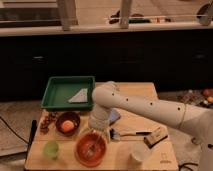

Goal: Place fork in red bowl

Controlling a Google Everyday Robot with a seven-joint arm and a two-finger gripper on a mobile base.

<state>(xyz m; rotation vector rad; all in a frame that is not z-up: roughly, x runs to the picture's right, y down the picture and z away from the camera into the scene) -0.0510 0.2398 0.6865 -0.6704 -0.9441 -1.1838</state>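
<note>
The red bowl stands near the front edge of the wooden table, left of centre. A slim pale fork lies slanted inside the bowl. My white arm reaches in from the right and bends down. My gripper hangs just above the bowl's far rim, over the fork. I cannot tell whether it touches the fork.
A green tray holding a white napkin sits at the back left. A dark brown bowl with an orange item, a green cup, a dark-handled utensil, a white cup and a small box surround the red bowl.
</note>
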